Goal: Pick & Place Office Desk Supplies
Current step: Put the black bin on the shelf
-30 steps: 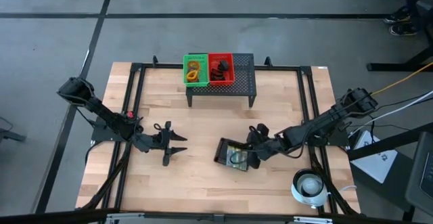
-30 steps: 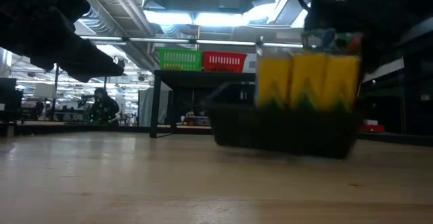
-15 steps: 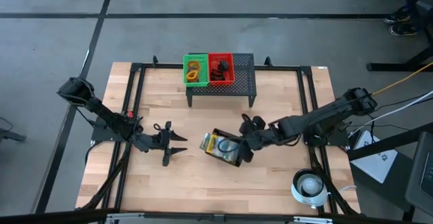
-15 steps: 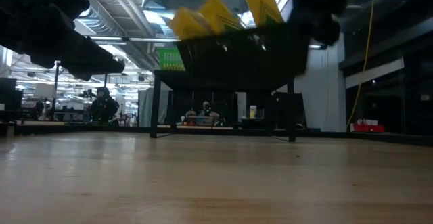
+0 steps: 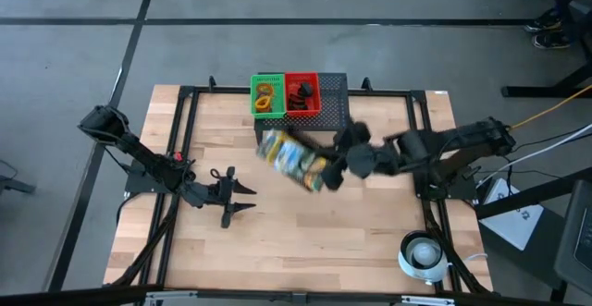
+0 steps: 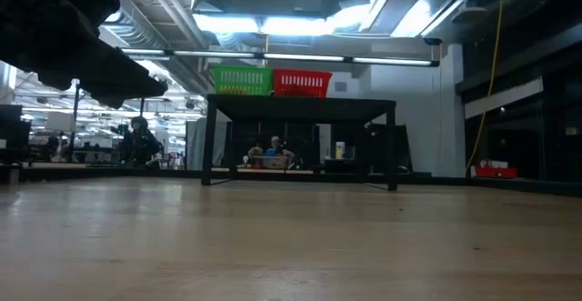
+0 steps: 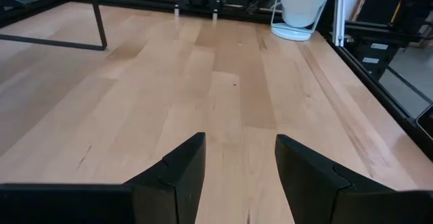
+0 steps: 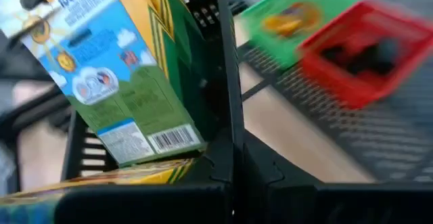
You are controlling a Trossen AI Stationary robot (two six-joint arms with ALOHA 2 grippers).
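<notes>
Lifted off the table, the black tray [image 5: 314, 153] of packets [image 5: 289, 158] now hangs near the mesh stand [image 5: 335, 112], right gripper [image 5: 338, 169] clenched on its rim (light, stiff, spill-prone); left gripper [image 5: 242, 198] idles released.

I'm looking into a large robotics lab or industrial workshop hall. My wooden table [image 5: 305, 241] stands on a bare grey concrete floor [image 5: 74, 29] marked with dark lines. Across the table top, the low view shows long ceiling light strips [image 6: 273, 19], exposed ducting, and rows of benches [image 6: 55, 160] crowded with equipment, where a person [image 6: 138, 140] sits working. A yellow cable [image 6: 498, 65] hangs down by the far wall.
</notes>
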